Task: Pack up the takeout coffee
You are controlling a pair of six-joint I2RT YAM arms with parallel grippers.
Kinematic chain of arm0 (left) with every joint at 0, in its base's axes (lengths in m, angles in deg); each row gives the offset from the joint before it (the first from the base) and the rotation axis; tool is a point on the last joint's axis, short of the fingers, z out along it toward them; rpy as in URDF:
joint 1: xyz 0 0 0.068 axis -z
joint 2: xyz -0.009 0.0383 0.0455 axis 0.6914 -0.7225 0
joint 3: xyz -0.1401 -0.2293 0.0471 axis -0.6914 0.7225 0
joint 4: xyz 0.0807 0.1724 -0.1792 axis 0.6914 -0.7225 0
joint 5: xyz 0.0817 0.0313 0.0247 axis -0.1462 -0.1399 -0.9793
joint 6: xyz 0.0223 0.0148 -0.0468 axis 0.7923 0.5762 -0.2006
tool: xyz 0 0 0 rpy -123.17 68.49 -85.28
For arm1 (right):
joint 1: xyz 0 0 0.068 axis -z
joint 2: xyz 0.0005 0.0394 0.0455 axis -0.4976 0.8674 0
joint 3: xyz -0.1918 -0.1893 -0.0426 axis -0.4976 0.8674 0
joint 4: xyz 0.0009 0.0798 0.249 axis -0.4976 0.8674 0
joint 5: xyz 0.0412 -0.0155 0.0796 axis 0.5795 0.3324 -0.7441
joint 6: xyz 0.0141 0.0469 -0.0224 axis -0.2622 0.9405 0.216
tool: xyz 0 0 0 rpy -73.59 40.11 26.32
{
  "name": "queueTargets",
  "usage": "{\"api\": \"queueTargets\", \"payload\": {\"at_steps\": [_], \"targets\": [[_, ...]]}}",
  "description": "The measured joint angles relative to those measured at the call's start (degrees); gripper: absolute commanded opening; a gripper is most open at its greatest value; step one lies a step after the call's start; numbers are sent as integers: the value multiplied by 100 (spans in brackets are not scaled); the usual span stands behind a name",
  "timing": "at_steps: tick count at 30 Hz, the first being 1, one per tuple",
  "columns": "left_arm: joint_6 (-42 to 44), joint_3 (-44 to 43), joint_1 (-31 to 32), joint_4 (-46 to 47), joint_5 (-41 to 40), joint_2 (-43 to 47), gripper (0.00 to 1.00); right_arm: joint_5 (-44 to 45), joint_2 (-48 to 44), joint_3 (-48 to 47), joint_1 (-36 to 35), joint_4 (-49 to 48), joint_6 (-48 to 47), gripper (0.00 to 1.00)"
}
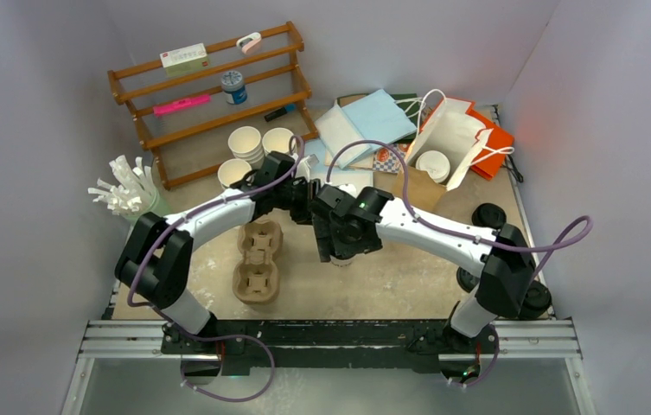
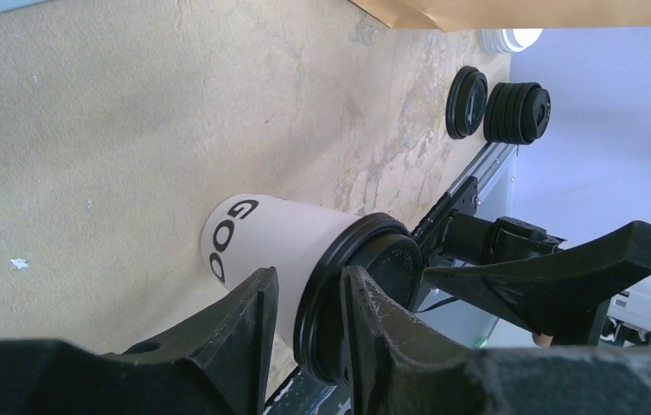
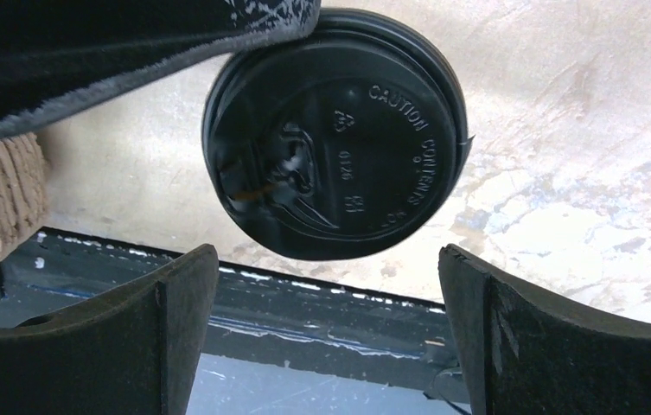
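Mottled tan tabletop (image 1: 391,281), left tool (image 2: 306,278) part open before smooth black-lidded paper cup (image 2: 261,233), right tool (image 3: 328,256) wide, empty.

Left arm (image 1: 209,220) reaches toward 1 o'clock, right arm (image 1: 434,229) toward 10 o'clock; left tool (image 2: 309,277) has fingers narrowly parted, right tool (image 3: 328,255) gapes wide.

Wooden rack (image 1: 209,95) at the worktop's (image 1: 391,277) far left, with pink marker (image 1: 181,105), small jar (image 1: 233,86) and box (image 1: 183,58). Near it, bunched white utensils (image 1: 124,192). Moulded pulp tray (image 1: 258,259) centre-left. White paper bag (image 1: 453,138) beside blue sheets (image 1: 365,125), far side.
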Motion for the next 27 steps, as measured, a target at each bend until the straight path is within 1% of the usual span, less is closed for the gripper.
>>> {"api": "queueTargets", "payload": {"at_steps": [7,11,14,20,27], "targets": [[197,-142,-72,-245,-129,26,39,98,92,-385,0,188,-267,99],[273,-142,-197,-463,-212,190,40,55,7,-407,0,-7,-922,99],[245,-70,-245,-452,-225,409,40,-68,-114,-398,52,-192,-1469,99],[-173,772,-264,-81,-101,1040,40,-289,-177,-299,273,-472,-2227,99],[-603,1432,-264,295,109,1248,41,-433,-26,-192,466,-542,-2616,99]]}}
